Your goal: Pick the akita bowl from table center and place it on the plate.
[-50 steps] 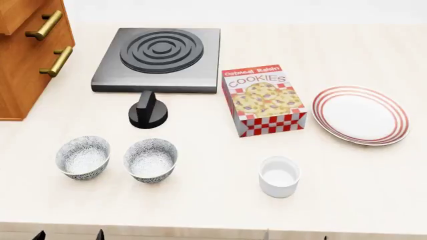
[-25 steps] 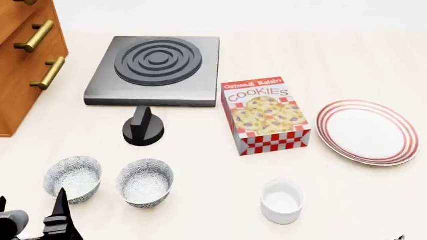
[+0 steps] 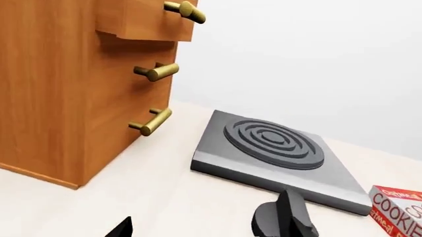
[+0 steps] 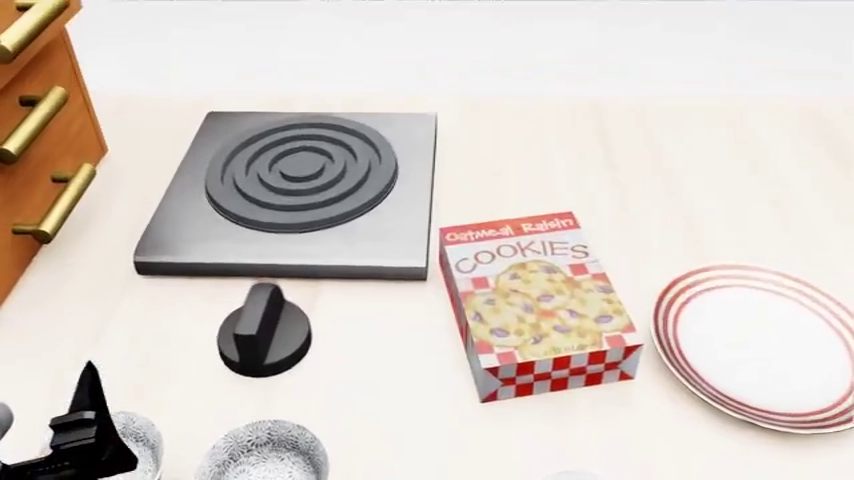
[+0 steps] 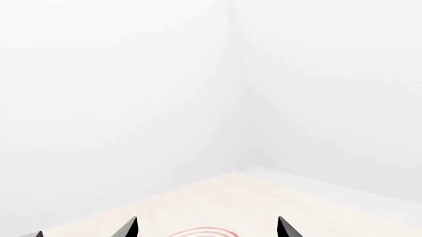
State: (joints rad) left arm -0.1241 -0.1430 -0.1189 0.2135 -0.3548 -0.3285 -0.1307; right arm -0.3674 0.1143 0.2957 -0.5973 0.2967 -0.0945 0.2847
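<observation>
The akita bowl [image 4: 263, 452] sits at the bottom edge of the head view, left of centre, only its upper rim and whitish inside showing, cut off by the frame. Just to its left is its twin, the second bowl [image 4: 138, 440], and my left gripper [image 4: 83, 432] stands dark in front of that one at the lower left corner, one pointed finger rising above it; I cannot tell from this view whether the fingers touch that bowl, or how far apart they stand, and it has hold of nothing that I can see. The plate [image 4: 761, 345] lies at the right edge of the head view, well apart from the bowls, its red rings partly cut by the frame. Between bowls and plate stands the cookie box [image 4: 538, 305], lying flat with its red checked end toward me. Straight above the akita bowl is the black knob [image 4: 264, 330], and beyond it the grey burner plate [image 4: 295, 195], upper left of centre. The wooden drawer cabinet [image 4: 34, 140] with brass handles fills the upper left corner. All rest on the pale table [image 4: 641, 160]. In the right wrist view my right gripper [image 5: 205, 228] shows two dark fingertips [image 5: 128, 228] set wide apart at the bottom edge with nothing between them, above a sliver of the plate's red rim.
</observation>
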